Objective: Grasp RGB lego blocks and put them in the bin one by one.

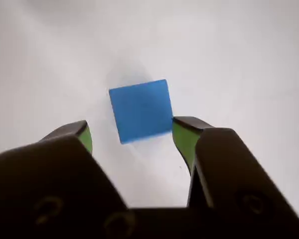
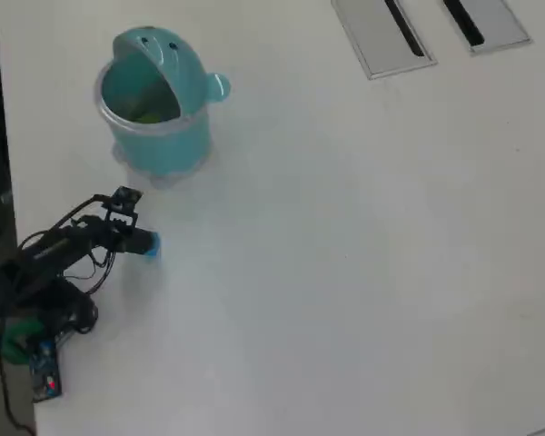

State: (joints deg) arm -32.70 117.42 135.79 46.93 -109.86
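In the overhead view the arm (image 2: 50, 263) is seen at the left edge of the white table (image 2: 345, 254), low in the picture, with its black links and cables reaching toward the right. The gripper (image 2: 143, 242) is found at the arm's right end, and the blue block (image 2: 151, 243) shows there as a small blue patch just at its tip. Farther up in that view, near the arm and to its right, the teal bin (image 2: 159, 136) is seen standing upright on the table, with two dark dots on its domed hood and a small knob on its right side. Something yellowish green (image 2: 147, 114) is glimpsed inside the bin; its shape cannot be told. At the far right top, two grey panels (image 2: 372, 36) with black slots are set flat in the table, well apart from everything else.

In the wrist view the gripper (image 1: 132, 133) is seen from behind, its two jaws held apart, with green pads (image 1: 84, 138) on their inner faces. The blue block (image 1: 141, 110) lies on the table between and just beyond the tips, tilted slightly. Its lower right corner is just at the right pad; whether they touch cannot be told. A clear gap is left to the left pad, so the block is not clamped.
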